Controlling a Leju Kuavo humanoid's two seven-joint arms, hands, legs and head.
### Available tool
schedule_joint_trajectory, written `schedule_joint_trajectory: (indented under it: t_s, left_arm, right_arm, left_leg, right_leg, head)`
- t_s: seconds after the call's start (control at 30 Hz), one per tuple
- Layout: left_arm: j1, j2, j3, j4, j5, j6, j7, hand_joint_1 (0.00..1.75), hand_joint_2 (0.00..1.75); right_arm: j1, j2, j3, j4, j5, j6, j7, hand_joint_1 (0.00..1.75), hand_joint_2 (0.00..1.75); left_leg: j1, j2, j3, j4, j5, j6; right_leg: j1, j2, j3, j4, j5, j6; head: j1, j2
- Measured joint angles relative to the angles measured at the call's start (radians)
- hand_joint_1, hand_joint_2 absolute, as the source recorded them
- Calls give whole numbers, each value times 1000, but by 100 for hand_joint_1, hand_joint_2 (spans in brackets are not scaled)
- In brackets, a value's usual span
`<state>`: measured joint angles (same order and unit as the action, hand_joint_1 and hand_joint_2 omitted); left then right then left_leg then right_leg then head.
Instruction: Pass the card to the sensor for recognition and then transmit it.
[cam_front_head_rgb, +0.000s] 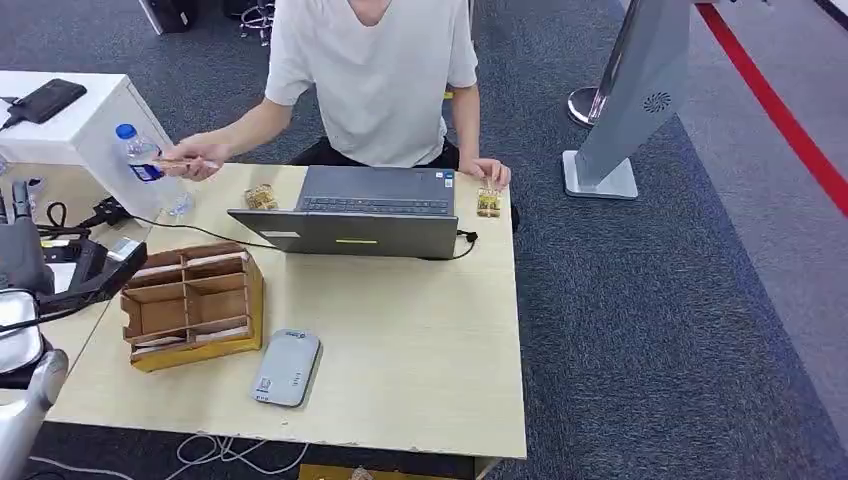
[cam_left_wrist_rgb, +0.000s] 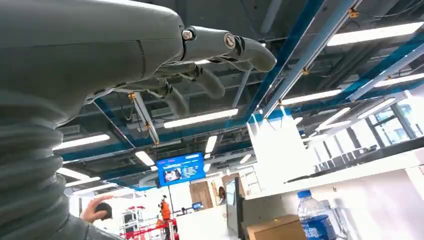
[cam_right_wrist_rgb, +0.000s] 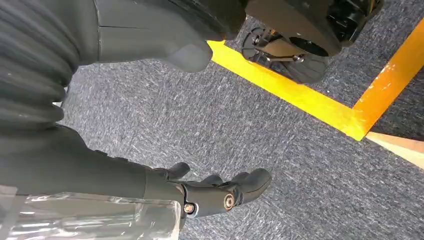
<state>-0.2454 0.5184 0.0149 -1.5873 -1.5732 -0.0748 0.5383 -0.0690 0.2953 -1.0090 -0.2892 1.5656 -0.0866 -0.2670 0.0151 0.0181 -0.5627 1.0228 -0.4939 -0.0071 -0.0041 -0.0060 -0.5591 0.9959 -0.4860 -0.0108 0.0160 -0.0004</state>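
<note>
Plainly holding nothing: left hand (cam_left_wrist_rgb: 150, 55), raised beside the table (cam_front_head_rgb: 400, 330) with its wrist view tilted up at the ceiling lights, smooth grey thumb and darker fingers loosely bent and apart. Likewise bare, right hand (cam_right_wrist_rgb: 100, 175), hanging over speckled blue-grey carpet (cam_right_wrist_rgb: 225, 125), fingers gently curled, thumb well apart from them.

Outward, on the pale wood-grain tabletop: a compartmented wooden rack (cam_front_head_rgb: 190, 305), thin pale slips lying in its slots, possibly more cards. Just beside its near corner, the sensor (cam_front_head_rgb: 287, 367), a flat grey slab with rounded corners, smooth plastic by the look of it. Beyond, a matte grey laptop (cam_front_head_rgb: 370, 215), and at the far left corner a clear water bottle (cam_front_head_rgb: 140, 155) with a blue cap.

Apparently the card (cam_front_head_rgb: 178, 160): a thin, stiff, tan sliver pinched in the person's hand (cam_front_head_rgb: 200, 158), held out over the far left corner, close to the bottle and well apart from either robot hand.

Likely trouble from here: a slick, thin card slipping out of thick fingers at the handover; a reach clipping the bottle and tipping it; a tilted pass across the sensor, giving no read; the rack nudged along the table on the way down.
</note>
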Motion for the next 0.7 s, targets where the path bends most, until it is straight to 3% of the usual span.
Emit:
schedule_joint_trajectory:
  t_s: [0.47,0.5,0.57,0.7]
  left_arm:
    - [1,-18,8,0,0,6,-25,0,175]
    - [4,-21,10,0,0,13,-49,0,175]
    - [55,-34,14,-45,0,34,-107,0,175]
    - [203,-51,-35,-211,0,25,-25,0,175]
  right_arm:
    - [0,0,0,0,0,-9,0,0,175]
    - [0,0,0,0,-2,-11,1,0,175]
    - [0,0,-2,0,-6,-16,7,0,175]
    - [5,0,-7,-3,-15,-23,10,0,175]
  left_leg:
    - [0,0,0,0,0,0]
    - [0,0,0,0,0,0]
    - [-1,1,1,0,0,0]
    - [-1,4,0,0,-2,1]
  right_leg:
    - [0,0,0,0,0,0]
    - [0,0,0,0,0,0]
    - [-1,1,0,0,0,0]
    - [-1,4,-1,-1,0,0]
  head:
    - [0,0]
    - [0,0]
    - [0,0]
    - [0,0]
